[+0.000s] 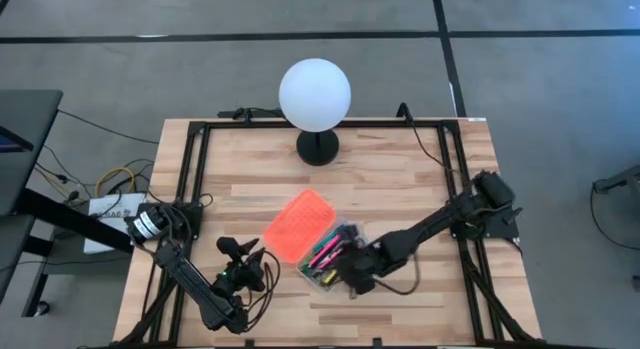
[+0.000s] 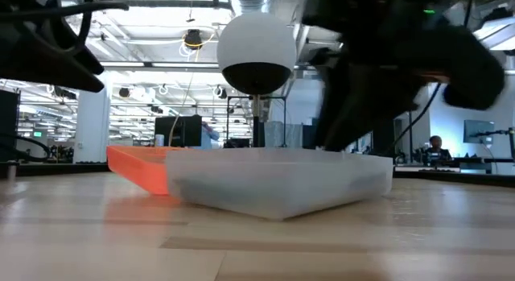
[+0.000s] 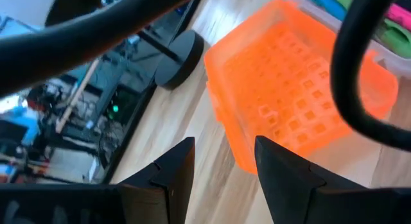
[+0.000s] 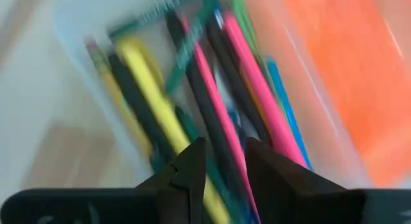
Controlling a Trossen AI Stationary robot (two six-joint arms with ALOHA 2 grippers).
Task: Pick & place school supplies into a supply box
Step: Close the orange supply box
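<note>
1 gripper [image 1: 352, 274] over half-hidden pens [image 1: 325, 251]

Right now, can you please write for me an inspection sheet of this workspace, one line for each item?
Surface: wooden table inside a black frame, bare boards around the box.
Job's things: supply box open, its orange lid lying flat beside it; pens and markers in pink, yellow, black and green lie inside.
Clutter: white globe lamp on a black base at the far edge.
Claws: left claw open, hovering near the orange lid, holding nothing; right claw over the box contents, grip cannot be told.
Cables: bundle on the floor left of the table.
Surroundings: grey floor; people at desks far behind.
</note>
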